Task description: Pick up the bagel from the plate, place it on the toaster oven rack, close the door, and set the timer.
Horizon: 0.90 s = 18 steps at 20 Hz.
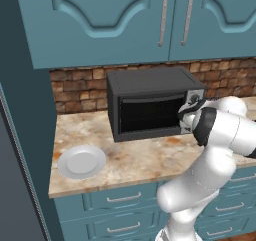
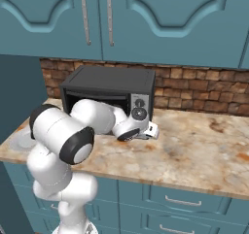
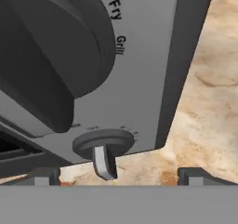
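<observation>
A tall dark teal panel (image 1: 20, 135) is seen far to the left of the hand, beside the marbled beige desk (image 1: 135, 160). The plate (image 1: 81, 161) lies bare on that desk, well to the hand's left. The closed door (image 1: 149, 114) is just left of the hand (image 2: 145, 129), which is held at the lower knob (image 3: 104, 146), fingertips (image 3: 42, 176) spread apart. Brick wall (image 2: 204, 90) and teal cabinets (image 2: 160, 19) are seen behind and above.

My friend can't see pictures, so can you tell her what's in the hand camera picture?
Very close up, the toaster oven's silver control panel has a big dark knob beside the words "Air Fry" and "Grill". Below it sits a small round timer dial with a little lever, and the two dark fingertips stand apart at the bottom. Speckled tan countertop shows on the right.
</observation>
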Motion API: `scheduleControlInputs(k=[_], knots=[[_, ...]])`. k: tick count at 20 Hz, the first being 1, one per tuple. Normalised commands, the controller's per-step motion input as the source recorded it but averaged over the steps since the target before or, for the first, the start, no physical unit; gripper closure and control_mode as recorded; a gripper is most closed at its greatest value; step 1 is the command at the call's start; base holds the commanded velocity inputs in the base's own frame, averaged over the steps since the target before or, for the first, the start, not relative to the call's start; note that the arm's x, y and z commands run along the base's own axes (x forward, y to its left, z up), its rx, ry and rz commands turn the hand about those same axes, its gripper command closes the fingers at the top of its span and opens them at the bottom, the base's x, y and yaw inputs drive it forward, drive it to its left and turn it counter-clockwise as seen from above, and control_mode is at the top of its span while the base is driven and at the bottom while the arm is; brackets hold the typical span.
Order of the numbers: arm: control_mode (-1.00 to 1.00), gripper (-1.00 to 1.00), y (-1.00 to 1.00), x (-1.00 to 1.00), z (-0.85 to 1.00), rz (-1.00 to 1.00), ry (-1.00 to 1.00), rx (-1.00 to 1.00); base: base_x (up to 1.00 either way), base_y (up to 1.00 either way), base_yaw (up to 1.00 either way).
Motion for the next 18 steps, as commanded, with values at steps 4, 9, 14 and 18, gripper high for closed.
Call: scheduleControlInputs(k=[4, 9, 14, 18], knots=[[-1.0, -1.0, 0.0, 0.3, -0.24, 0.0, 0.0, 0.03, 0.0, 0.0, 0.0], [-1.0, -1.0, 0.0, 0.32, -0.2, 0.0, 0.0, 0.04, 0.0, 0.0, 0.0], [-1.0, 1.0, 0.0, 0.31, -0.21, 0.0, 0.0, 0.03, 0.0, 0.0, 0.0], [-1.0, 1.0, -0.17, 0.36, -0.13, 0.0, 0.0, 0.05, 0.0, 0.0, 0.0]])
